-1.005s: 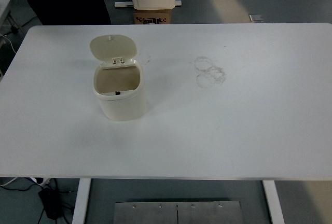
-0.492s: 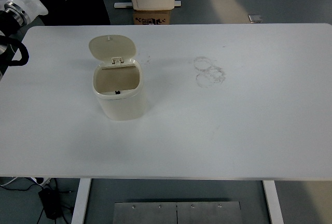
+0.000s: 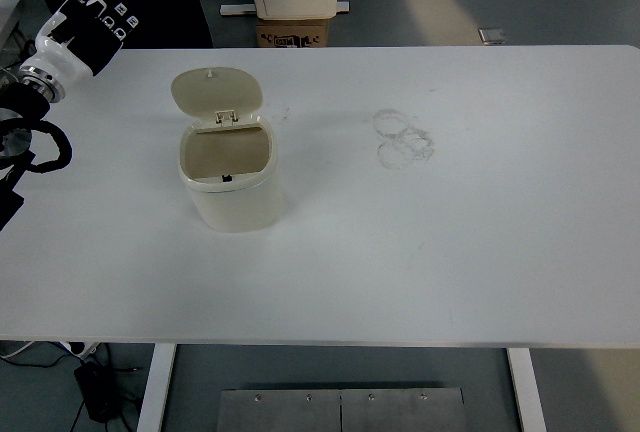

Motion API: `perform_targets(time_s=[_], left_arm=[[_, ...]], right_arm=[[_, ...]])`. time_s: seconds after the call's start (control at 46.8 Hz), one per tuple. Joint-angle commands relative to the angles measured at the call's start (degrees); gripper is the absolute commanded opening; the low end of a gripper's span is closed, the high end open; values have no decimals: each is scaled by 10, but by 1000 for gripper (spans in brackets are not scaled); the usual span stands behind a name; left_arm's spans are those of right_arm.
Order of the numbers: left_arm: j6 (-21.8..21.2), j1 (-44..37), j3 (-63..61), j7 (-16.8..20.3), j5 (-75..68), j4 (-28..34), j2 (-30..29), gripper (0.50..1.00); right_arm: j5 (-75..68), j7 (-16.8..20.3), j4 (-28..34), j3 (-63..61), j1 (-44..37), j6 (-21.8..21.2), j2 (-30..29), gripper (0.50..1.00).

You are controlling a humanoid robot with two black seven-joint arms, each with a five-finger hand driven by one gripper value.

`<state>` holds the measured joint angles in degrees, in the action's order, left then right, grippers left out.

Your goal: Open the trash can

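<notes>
One hand up, bin lid raised

I see my left hand (image 3: 92, 20) at the counter's (image 3: 480, 252) far left corner, holding nothing; whether its fingers are spread or curled I cannot tell. Right of them and nearer me, well apart, stands the trash can (image 3: 232, 187), its lid (image 3: 216, 90) tipped back, mouth open.

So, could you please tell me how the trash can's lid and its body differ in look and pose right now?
The lid is a thin rounded flap tipped up and back on its hinge, while the body is a deep tub standing upright on the table. The lid shows its pale inner face; the body shows a darker, tan interior through its open mouth. Both are the same cream colour and stay joined at the hinge.
</notes>
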<state>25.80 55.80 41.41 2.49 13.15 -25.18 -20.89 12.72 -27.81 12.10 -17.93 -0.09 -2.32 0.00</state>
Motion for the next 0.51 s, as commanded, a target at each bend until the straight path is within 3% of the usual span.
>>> perform_targets(time_s=[0.0, 0.492], left_arm=[[0, -3, 2, 0, 0, 6, 15, 1000], [-1, -49, 31, 0, 24, 7, 24, 1000]], right_arm=[[1, 0, 0, 1, 0, 0, 0, 991], [1, 0, -2, 0, -2, 3, 0, 991]])
